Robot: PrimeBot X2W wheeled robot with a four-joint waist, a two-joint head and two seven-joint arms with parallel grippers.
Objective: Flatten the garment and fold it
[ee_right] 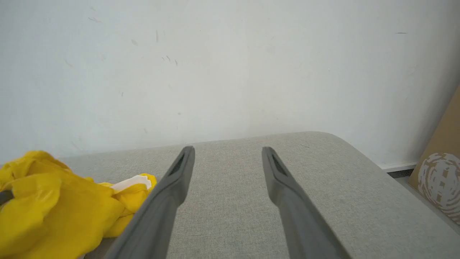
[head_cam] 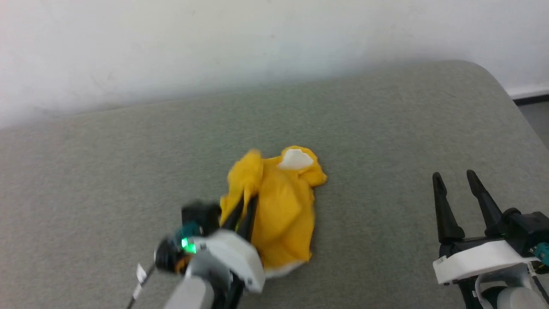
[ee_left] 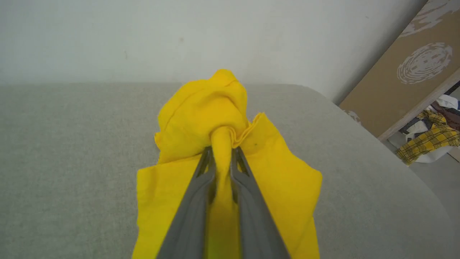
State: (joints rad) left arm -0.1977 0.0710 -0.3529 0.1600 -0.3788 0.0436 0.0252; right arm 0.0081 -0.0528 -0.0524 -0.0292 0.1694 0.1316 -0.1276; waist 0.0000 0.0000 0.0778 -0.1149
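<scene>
The garment (head_cam: pixel 279 206) is a bright yellow crumpled heap with a white patch at its far end, lying mid-table in the head view. My left gripper (head_cam: pixel 251 193) reaches into its left side and is shut on a bunched fold. In the left wrist view the two fingers pinch a twisted ridge of the garment (ee_left: pixel 201 111) at the left gripper (ee_left: pixel 221 149), and the cloth bulges beyond the tips. My right gripper (head_cam: pixel 454 175) stands open at the lower right, well clear of the cloth. Between the right gripper (ee_right: pixel 228 149) fingers lies bare table, with the garment (ee_right: pixel 61 212) at far left.
A grey-green padded table (head_cam: pixel 386 128) with a rounded far-right corner stands against a white wall (head_cam: pixel 214 43). A brown board (ee_left: pixel 413 68) leans beyond the right edge, with a checked yellow cloth pile (ee_left: pixel 431 138) on the floor beside it.
</scene>
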